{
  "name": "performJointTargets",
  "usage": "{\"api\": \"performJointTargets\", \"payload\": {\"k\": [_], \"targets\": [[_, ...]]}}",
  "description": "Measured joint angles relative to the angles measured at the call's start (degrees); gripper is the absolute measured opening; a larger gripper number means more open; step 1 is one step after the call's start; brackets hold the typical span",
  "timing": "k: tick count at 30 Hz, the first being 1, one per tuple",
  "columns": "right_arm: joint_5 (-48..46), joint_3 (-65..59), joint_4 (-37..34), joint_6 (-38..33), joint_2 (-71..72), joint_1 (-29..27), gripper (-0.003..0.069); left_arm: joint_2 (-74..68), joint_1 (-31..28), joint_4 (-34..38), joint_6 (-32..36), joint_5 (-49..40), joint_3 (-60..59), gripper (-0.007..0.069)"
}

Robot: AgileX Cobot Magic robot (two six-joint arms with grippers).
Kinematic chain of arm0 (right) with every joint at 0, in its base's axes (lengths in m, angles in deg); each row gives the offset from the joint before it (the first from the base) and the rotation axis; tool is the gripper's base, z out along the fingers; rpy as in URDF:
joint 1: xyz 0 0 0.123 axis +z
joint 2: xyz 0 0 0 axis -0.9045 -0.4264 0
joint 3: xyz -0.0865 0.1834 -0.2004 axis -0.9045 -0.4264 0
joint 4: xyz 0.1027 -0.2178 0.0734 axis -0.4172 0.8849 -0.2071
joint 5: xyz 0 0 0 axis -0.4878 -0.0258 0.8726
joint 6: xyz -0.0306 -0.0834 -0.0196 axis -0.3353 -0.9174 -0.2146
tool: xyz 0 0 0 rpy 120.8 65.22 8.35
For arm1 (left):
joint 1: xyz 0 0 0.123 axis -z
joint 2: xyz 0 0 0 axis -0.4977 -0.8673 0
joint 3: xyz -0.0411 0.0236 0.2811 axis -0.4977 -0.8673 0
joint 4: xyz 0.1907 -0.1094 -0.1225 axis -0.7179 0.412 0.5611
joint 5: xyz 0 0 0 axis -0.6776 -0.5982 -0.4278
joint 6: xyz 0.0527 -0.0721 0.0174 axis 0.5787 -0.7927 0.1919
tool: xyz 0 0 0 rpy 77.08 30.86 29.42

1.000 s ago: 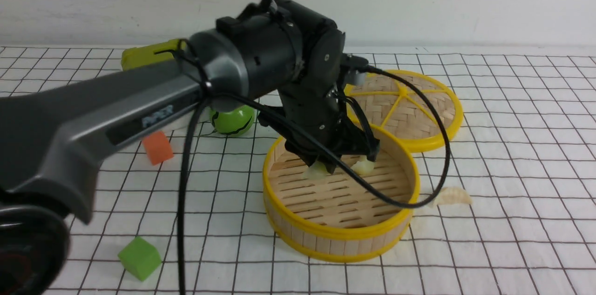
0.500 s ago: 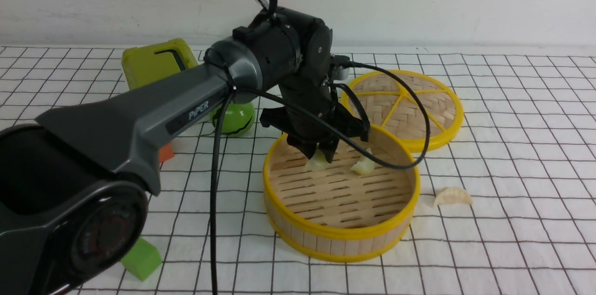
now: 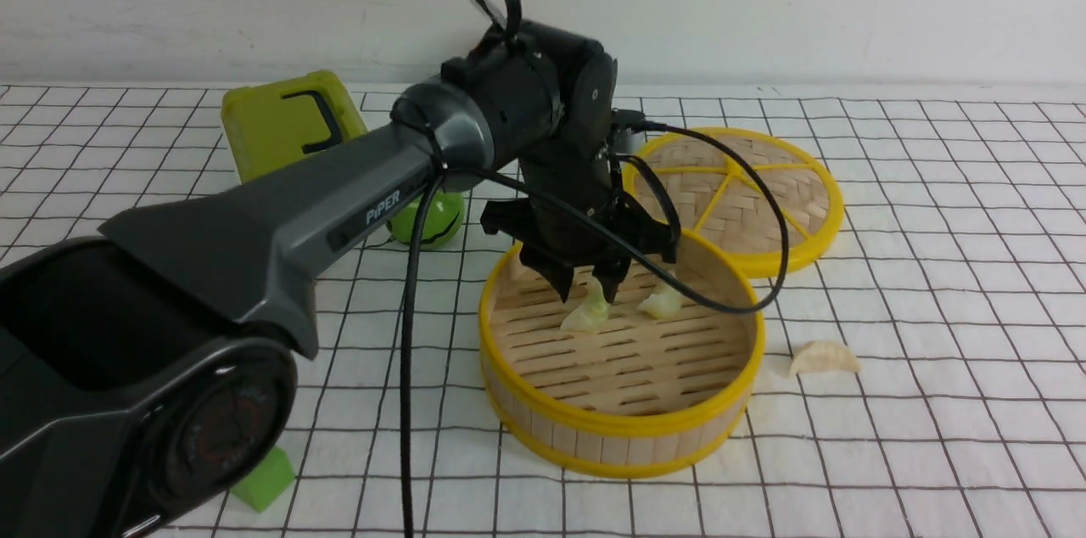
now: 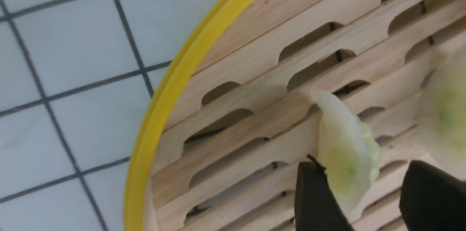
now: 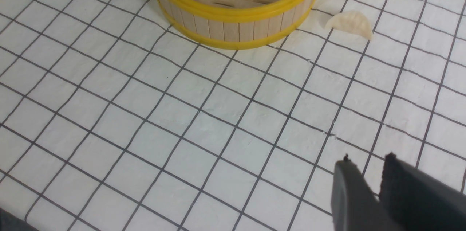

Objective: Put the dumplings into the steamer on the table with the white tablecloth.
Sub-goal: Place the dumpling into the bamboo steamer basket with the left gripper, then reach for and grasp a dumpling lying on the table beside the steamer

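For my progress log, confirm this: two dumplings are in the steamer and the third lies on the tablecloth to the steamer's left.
Wrong side. Two dumplings are in the steamer, but the third dumpling lies on the tablecloth to the steamer's right, as the front view shows.

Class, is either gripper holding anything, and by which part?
Nothing held. The left gripper, fingers open, straddles a dumpling resting in the steamer; right gripper is empty.
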Motion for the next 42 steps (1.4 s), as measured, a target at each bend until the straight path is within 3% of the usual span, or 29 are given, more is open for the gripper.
{"api": "performJointTargets", "payload": {"k": [5, 10, 15, 19, 20, 25, 30, 33, 36, 42], "targets": [[0.0, 0.0, 1.09, 0.0, -0.06, 0.0, 0.0139, 5.67, 0.0, 0.0, 4.17, -3.8, 2.98, 0.0304], [1.87, 0.0, 1.08, 0.0, -3.26, 0.0, 0.0141, 16.06, 0.0, 0.76, 6.04, -4.3, 3.32, 0.0235], [2.62, 2.73, 1.34, -0.17, -9.54, 0.0, 0.0142, 26.46, 0.0, 2.07, 7.31, -4.3, -4.25, 0.0155], [2.74, 6.79, 1.5, -1.72, -13.17, 0.0, 0.0142, 35.55, 0.0, 1.92, 7.95, -4.3, -18.28, 0.0116], [2.82, 8.64, 1.55, -2.47, -14.53, 0.0, 0.0142, 39.88, 0.0, 1.74, 8.3, -3.49, -26.68, 0.0106], [2.29, 12.59, 1.82, -3.7, -20.32, 0.0, 0.0139, 53.9, 0.0, 1.74, 8.35, 5.2, -49.71, 0.0102], [-0.71, 17.08, 2.17, -5.54, -27.07, 0.0, 0.0071, 66.43, 0.0, 1.66, 7.0, 9.24, -66.67, 0.0103], [-3.54, 19.65, 2.12, -10.98, -31.59, 0.0, -0.0007, 75.33, 0.0, 1.26, 6.81, 9.58, -75.03, 0.0104], [-4.56, 20.48, 1.78, -15.5, -34.18, 0.0, -0.0022, 79.87, 0.0, 1.22, 6.75, 9.63, -78.61, 0.0108], [-2.95, 20.63, 2.39, -35.25, -41.82, 0.0, -0.0024, 89.0, 0.0, 0.63, 6.57, 9.76, -83.29, 0.0111]]}}
